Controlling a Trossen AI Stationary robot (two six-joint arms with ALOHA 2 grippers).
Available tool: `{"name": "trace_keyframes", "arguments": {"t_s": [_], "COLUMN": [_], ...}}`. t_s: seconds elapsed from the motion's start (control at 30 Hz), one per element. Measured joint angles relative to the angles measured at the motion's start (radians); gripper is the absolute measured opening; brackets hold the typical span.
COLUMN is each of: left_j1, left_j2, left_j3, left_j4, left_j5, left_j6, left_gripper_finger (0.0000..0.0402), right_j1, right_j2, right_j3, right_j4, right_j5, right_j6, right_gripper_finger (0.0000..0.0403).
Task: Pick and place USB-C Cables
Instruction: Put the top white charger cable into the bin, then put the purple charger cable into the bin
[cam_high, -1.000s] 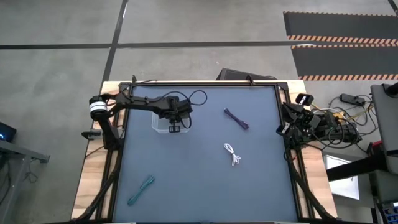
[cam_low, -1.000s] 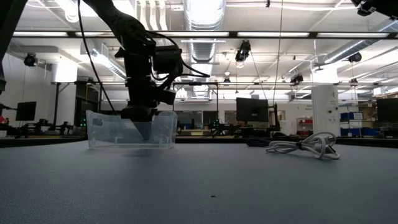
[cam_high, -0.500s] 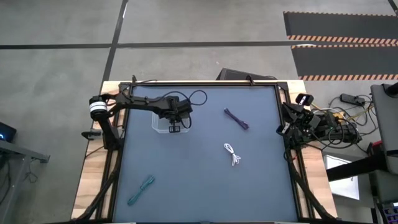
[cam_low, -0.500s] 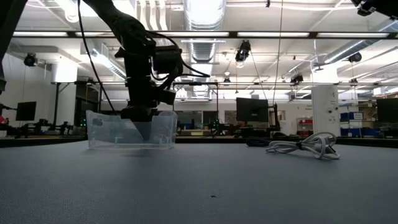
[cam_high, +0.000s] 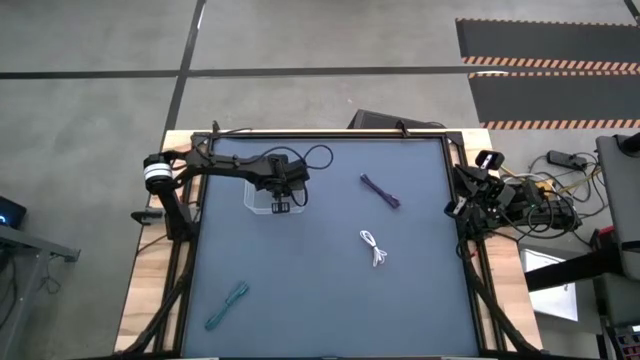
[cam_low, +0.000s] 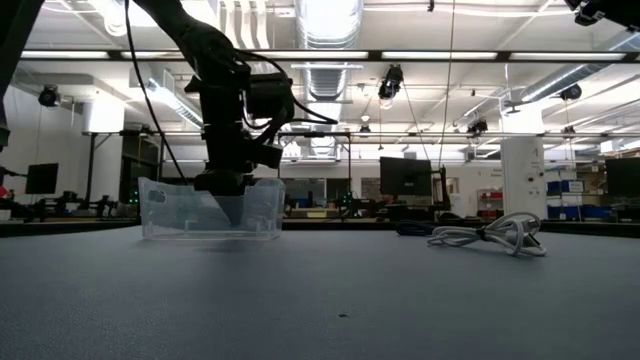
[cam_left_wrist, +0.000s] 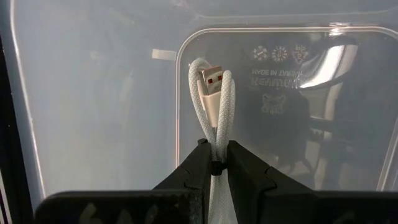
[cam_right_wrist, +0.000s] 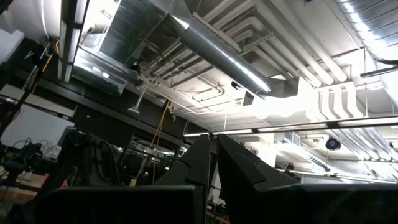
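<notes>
White cable (cam_left_wrist: 213, 99) lower end cut off by edge, teal cable (cam_high: 227, 305) detail too small

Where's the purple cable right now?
In the high view the thin purple cable bundle lies on the table's far right part, just beyond the white cable bundle, right of the clear plastic box.

Clear glossy plastic box (cam_left_wrist: 124, 93), smooth, with embossed marks. Braided, cloth-like white cable (cam_left_wrist: 214, 106) pinched between matt black fingers (cam_left_wrist: 198, 168). Matt grey-blue table (cam_high: 320, 290) edged by bare wood.
</notes>
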Motion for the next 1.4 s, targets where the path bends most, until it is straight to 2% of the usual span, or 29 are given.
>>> {"name": "trace_keyframes", "arguments": {"t_s": [0.23,0.53,0.7,1.03,1.4], "left_j1": [0.000,0.000,0.000,-0.003,-0.019], "left_j2": [0.000,0.000,0.000,-0.050,-0.276], "left_j3": [0.000,0.000,0.000,0.008,0.008], "left_j4": [0.000,0.000,0.000,-0.010,-0.007], "left_j5": [0.000,-0.003,-0.003,-0.016,-0.106], "left_j6": [0.000,0.000,0.000,0.002,-0.031], "left_gripper_finger": [0.0034,0.0120,0.0145,0.0150,0.0150], "right_j1": [0.000,0.000,0.000,0.000,0.000], "right_j2": [0.000,0.000,0.000,0.000,0.000], "right_j3": [0.000,0.000,0.000,0.000,0.000], "right_j4": [0.000,0.000,0.000,0.000,0.001], "right_j5": [0.000,0.000,0.000,0.000,0.000], "right_j6": [0.000,0.000,0.000,0.003,0.034], "right_gripper_finger": [0.0022,0.0022,0.0022,0.0022,0.0022]}}
